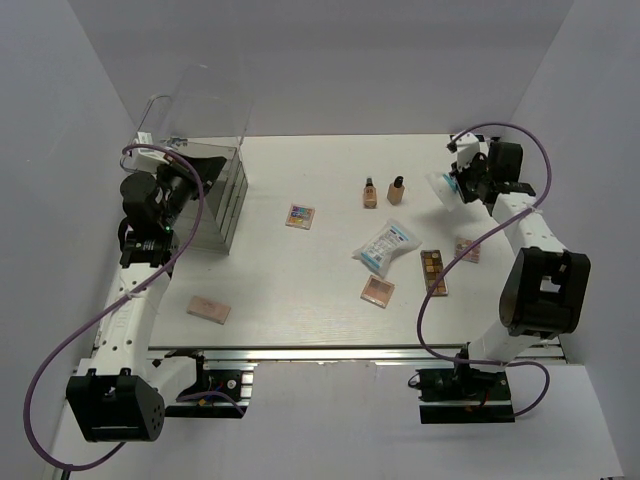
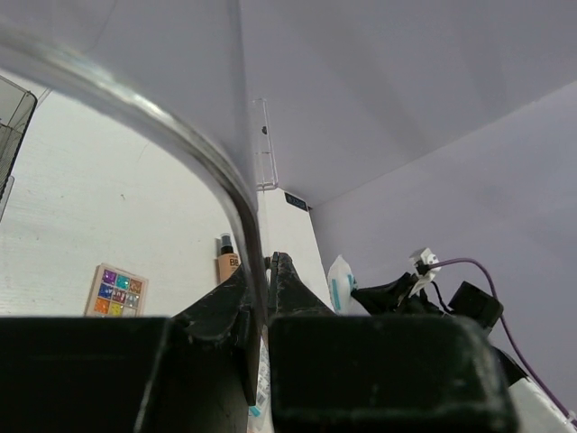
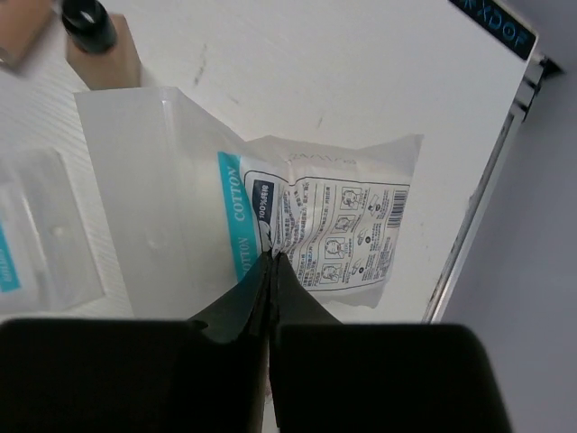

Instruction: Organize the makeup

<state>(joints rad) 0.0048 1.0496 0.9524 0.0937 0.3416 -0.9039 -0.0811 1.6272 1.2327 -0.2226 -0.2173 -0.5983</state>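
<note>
My right gripper [image 1: 458,186] is shut on a white-blue cotton packet [image 1: 442,187] and holds it above the table's far right; the wrist view shows the fingertips [image 3: 270,256] pinching the packet [image 3: 334,225]. A second white-blue packet [image 1: 385,246] lies mid-table. Two beige bottles [image 1: 369,192] [image 1: 397,188] stand upright behind it. A colourful square palette [image 1: 300,216], a long palette [image 1: 434,272] and peach compacts [image 1: 377,291] [image 1: 209,308] [image 1: 467,250] lie flat. My left gripper [image 1: 172,182] is shut on the clear bin's edge [image 2: 216,171], which runs between its jaws [image 2: 266,263].
The large clear plastic bin [image 1: 205,140] stands at the far left, its dark compartments [image 1: 215,210] beside my left arm. White walls enclose the table on three sides. The table's right edge [image 3: 491,180] runs close to the held packet.
</note>
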